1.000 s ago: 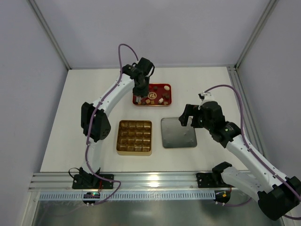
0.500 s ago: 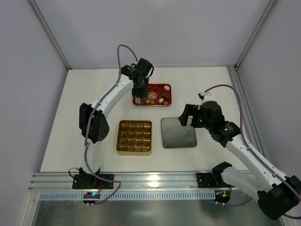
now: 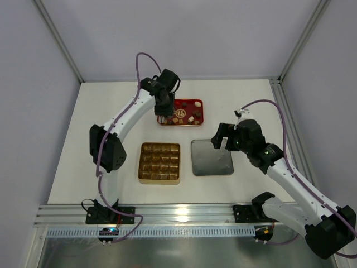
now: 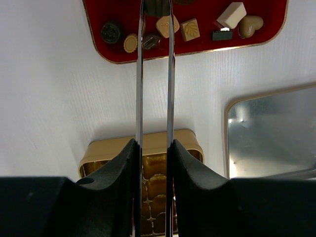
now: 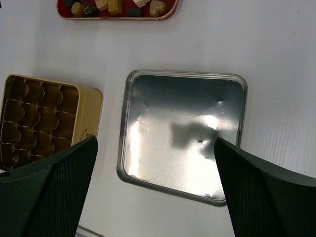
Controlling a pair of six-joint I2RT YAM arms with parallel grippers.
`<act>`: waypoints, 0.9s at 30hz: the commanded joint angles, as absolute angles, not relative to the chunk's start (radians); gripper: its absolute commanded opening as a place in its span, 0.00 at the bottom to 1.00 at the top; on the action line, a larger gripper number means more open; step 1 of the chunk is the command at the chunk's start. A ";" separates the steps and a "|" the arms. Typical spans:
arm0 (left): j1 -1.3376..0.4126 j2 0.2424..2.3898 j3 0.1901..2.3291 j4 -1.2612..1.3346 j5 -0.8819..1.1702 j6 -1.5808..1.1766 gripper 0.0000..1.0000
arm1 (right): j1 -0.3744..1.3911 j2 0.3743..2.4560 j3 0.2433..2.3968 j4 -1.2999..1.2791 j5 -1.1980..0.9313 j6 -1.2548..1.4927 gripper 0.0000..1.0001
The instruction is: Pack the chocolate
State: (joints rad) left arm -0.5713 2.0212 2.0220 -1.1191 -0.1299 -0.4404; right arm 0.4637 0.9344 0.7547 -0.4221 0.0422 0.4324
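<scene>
near edge: gold gridded box (image 3: 159, 163), cells empty, ready for filling. beside it the tin lid (image 3: 212, 157), laid apart. right gripper (image 3: 217, 139) hangs over it, spread wide, holding nothing. far side: left gripper (image 3: 163, 116) narrow, pinching a dark chocolate (image 4: 156, 6) above the red tray (image 4: 98, 29), where the loose chocolates (image 4: 190, 28) lie.

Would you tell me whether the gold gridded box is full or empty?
Empty: every compartment of the gold gridded box shows bare gold lining, while the small chocolates lie on the flat red tray.
</scene>
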 commanded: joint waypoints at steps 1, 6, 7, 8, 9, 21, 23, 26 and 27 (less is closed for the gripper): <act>-0.577 1.957 2.020 -1.104 -0.120 -0.440 0.29 | 0.468 0.946 0.755 -0.377 0.043 0.448 1.00; -0.577 1.942 2.010 -1.114 -0.115 -0.440 0.29 | 0.468 0.946 0.755 -0.374 0.041 0.448 1.00; -0.577 1.928 1.999 -1.114 -0.115 -0.440 0.29 | 0.468 0.948 0.752 -0.373 0.041 0.449 1.00; -0.577 1.922 1.994 -1.114 -0.117 -0.442 0.29 | 0.468 0.951 0.753 -0.373 0.038 0.449 1.00; -0.577 1.914 1.988 -1.114 -0.115 -0.443 0.29 | 0.468 0.951 0.752 -0.371 0.038 0.449 1.00; -0.577 1.715 1.812 -1.121 -0.109 -0.469 0.29 | 0.466 0.985 0.750 -0.356 0.017 0.453 1.00; -0.577 1.678 1.763 -1.126 -0.109 -0.472 0.29 | 0.468 0.996 0.752 -0.350 0.014 0.454 1.00; -0.577 1.583 1.691 -1.129 -0.112 -0.488 0.29 | 0.468 1.011 0.756 -0.344 0.014 0.456 1.00; -0.577 1.583 1.675 -1.131 -0.113 -0.488 0.29 | 0.468 1.014 0.758 -0.344 0.012 0.456 1.00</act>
State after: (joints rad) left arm -0.5720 1.6569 1.7081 -1.1221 -0.1146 -0.4698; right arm 0.4637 1.0016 0.7513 -0.3908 0.0193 0.4480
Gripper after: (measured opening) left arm 0.314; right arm 0.996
